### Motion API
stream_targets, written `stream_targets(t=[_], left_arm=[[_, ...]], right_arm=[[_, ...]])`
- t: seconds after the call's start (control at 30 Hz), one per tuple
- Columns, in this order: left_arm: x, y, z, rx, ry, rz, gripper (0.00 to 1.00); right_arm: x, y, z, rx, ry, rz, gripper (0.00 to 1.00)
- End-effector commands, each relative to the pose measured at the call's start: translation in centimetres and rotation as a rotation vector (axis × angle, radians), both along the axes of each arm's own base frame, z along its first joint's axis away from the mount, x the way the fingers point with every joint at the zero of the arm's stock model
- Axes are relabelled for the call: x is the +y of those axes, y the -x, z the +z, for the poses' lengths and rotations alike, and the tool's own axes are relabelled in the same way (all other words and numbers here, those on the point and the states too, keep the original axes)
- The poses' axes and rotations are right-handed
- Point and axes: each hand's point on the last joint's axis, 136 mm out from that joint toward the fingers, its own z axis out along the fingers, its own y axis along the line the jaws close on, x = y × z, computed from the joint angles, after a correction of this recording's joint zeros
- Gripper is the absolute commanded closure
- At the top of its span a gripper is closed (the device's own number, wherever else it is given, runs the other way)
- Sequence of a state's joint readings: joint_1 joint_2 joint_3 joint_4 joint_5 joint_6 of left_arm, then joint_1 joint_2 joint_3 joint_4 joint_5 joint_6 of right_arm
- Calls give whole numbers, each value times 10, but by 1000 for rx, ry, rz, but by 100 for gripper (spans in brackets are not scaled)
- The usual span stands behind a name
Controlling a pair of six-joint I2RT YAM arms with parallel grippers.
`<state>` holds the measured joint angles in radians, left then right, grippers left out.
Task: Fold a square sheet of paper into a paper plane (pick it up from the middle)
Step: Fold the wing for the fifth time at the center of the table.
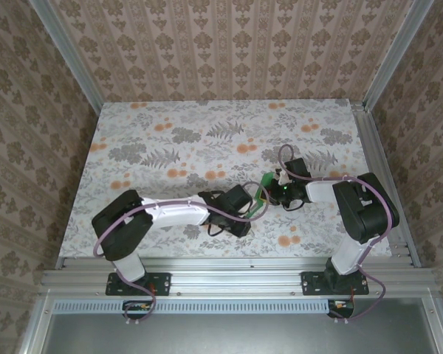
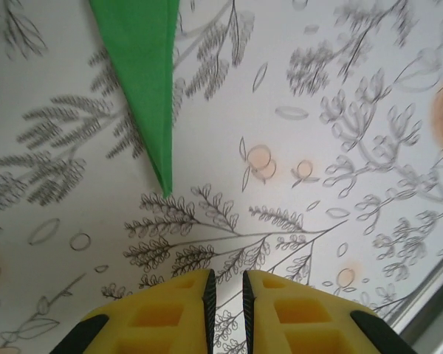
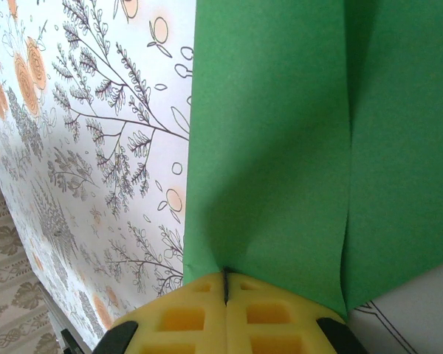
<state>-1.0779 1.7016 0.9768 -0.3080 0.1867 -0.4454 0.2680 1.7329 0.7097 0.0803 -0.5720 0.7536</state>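
The green sheet of paper (image 3: 280, 147) is folded into a narrow creased shape, with a fold line running along its length. My right gripper (image 3: 227, 276) is shut on its near edge. In the left wrist view the paper's sharp tip (image 2: 144, 81) points down toward the floral tabletop, some way ahead of my left gripper (image 2: 229, 284). That gripper's jaws stand a narrow gap apart, with nothing between them. From above, both grippers meet near the table's front middle, the left gripper (image 1: 252, 210) just left of the right gripper (image 1: 272, 190), with a sliver of the green paper (image 1: 265, 181) between them.
The floral tabletop (image 1: 177, 140) stretches behind and to the left of the arms. Patterned walls close in three sides. A metal rail (image 1: 236, 265) runs along the near edge, and its corner shows at the lower right of the left wrist view.
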Motion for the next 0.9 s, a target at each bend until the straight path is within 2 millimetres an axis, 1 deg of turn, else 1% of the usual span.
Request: stream_targets(t=[0.0,0.1,0.2,0.33,0.43,0.5,0.67,0.77,0.87], left_arm=[[-22,-13,33,-2,126,-7,80],[-27,-30,40,-13,165,22,81],[-30,-48,39,3,229,72,86],[-40,-61,37,40,313,106,89],[-47,-61,28,86,330,105,94],[-47,-59,17,119,315,108,97],[-40,-60,2,138,323,146,99],[-42,-55,-5,175,338,142,99],[-38,-50,-15,199,327,152,99]], right_arm=[[-39,46,-63,194,238,-43,100],[-38,46,-62,191,234,-39,100],[-36,46,-62,193,226,-38,100],[-34,45,-62,191,221,-33,100],[-34,45,-61,192,219,-33,100],[-33,45,-61,192,217,-33,100],[-34,46,-62,195,218,-34,100],[-34,47,-63,198,220,-33,100],[-35,47,-63,198,224,-35,100]])
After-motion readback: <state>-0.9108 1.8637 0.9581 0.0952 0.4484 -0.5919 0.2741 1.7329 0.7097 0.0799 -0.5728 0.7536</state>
